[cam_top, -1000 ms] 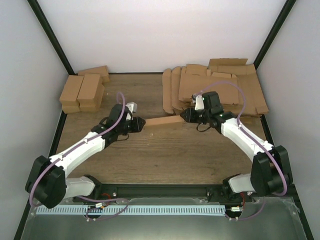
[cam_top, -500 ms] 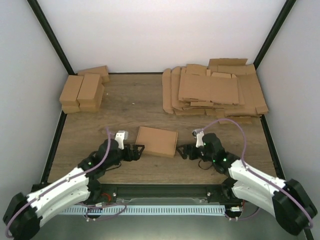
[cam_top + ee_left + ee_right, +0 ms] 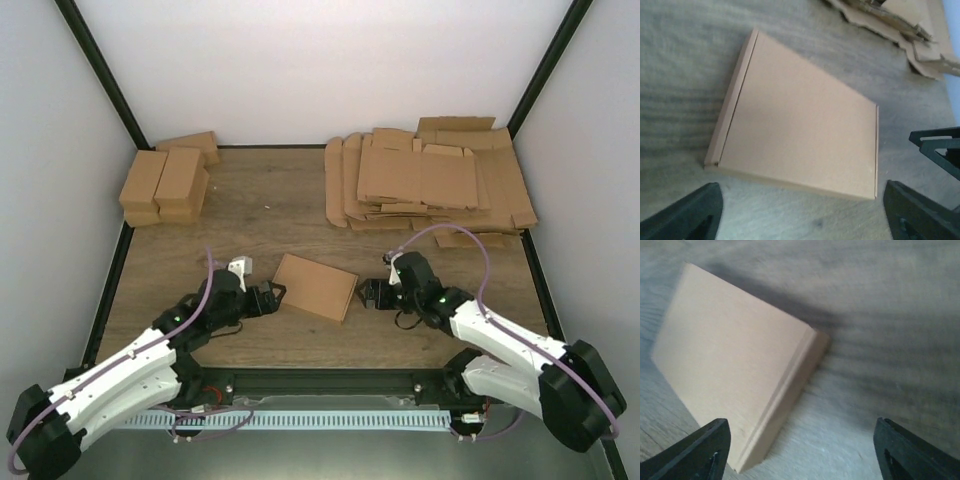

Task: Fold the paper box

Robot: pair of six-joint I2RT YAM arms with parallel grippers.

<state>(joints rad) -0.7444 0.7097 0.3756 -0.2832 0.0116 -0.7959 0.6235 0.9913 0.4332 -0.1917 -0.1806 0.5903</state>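
Near the arm bases, the left gripper (image 3: pixel 277 294) and right gripper (image 3: pixel 365 297) both gape, holding nothing. Between them the paper box (image 3: pixel 315 287) lies flat, long axis left-to-right, right end skewed nearer. Beyond: cardboard blanks (image 3: pixel 430 180), finished boxes (image 3: pixel 165 180).

Both arms are folded back, kept low and angled inward. The left tool (image 3: pixel 276 292) and the right tool (image 3: pixel 366 296) are held with fingers spread wide.

The paper box (image 3: pixel 316 287) lies closed and flat on the desk (image 3: pixel 280 215), between the left hand (image 3: pixel 276 293) and the right hand (image 3: pixel 364 296), each just beside it.
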